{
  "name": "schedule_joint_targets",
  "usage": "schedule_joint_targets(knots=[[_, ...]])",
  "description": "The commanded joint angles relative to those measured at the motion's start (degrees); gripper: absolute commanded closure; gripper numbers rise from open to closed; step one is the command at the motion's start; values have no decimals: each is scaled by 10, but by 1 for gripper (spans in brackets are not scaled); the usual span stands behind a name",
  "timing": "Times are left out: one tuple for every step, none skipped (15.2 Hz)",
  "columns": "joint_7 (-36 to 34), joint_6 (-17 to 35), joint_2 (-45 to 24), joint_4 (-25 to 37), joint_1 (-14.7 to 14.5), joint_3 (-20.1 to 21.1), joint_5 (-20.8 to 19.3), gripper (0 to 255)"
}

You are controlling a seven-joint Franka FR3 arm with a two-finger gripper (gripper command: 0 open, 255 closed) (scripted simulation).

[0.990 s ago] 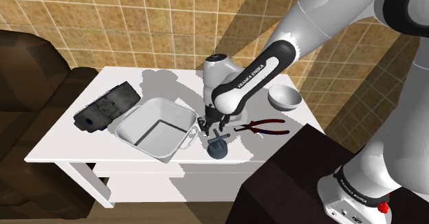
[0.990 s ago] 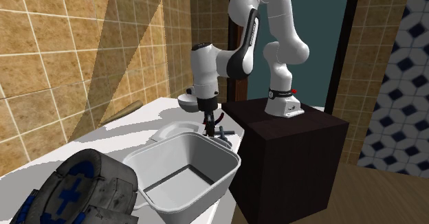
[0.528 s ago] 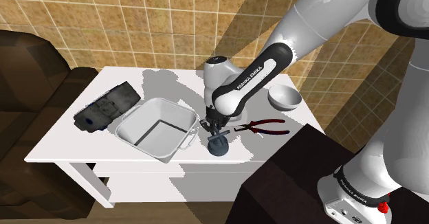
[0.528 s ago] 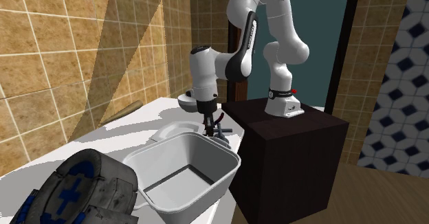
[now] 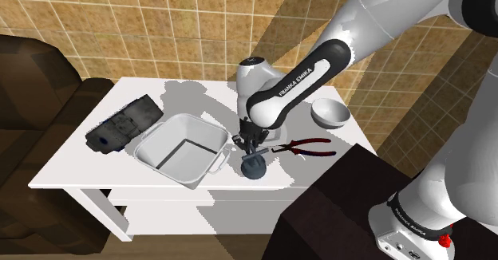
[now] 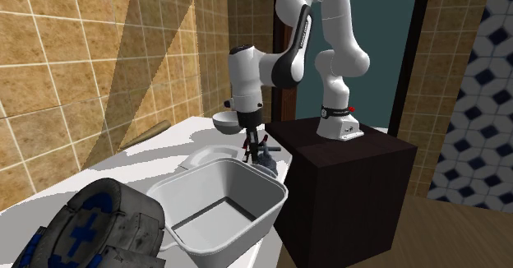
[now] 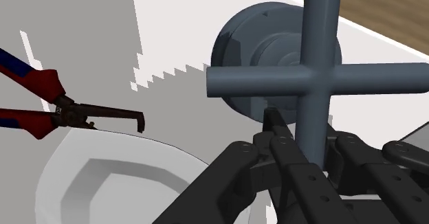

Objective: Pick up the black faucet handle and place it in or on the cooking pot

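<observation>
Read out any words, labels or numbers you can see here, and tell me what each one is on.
"FRANKA EMIKA": white letters along the arm's dark forearm, in the shoulder view.
Small lettering on the arm's base: too small to read.
No other text can be read.

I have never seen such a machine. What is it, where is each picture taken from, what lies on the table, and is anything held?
It is a white robot arm on a dark box, ending in a black two-finger gripper. One camera looks down from beside the box, another from the opposite end of the table, a third sits on the hand. On that white table: a pale square pot, red-handled pliers, a white bowl, a dark device. The gripper is closed on one bar of the dark cross-shaped faucet handle, beside the pot.
</observation>
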State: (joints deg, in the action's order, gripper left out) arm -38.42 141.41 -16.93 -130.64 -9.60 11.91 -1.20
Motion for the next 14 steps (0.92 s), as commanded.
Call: schedule_joint_targets(knots=[[2, -13, 13, 1, 1, 2, 4, 255], [3, -20, 19, 1, 2, 3, 6, 255], [4, -27, 26, 2, 2, 4, 8, 255], [5, -34, 32, 2, 3, 4, 9, 255], [6, -41, 39, 3, 4, 5, 11, 255], [7, -48, 45, 4, 4, 6, 13, 255], [8, -55, 51, 5, 5, 6, 15, 255], [9, -62, 57, 6, 5, 7, 16, 255], [10, -69, 63, 7, 5, 7, 18, 255], [11, -77, 69, 8, 6, 8, 20, 255], [12, -84, 75, 10, 6, 8, 21, 255], [13, -91, 81, 11, 7, 9, 23, 255], [13, -98, 87, 13, 7, 9, 24, 255], [14, -106, 92, 15, 7, 9, 26, 255]])
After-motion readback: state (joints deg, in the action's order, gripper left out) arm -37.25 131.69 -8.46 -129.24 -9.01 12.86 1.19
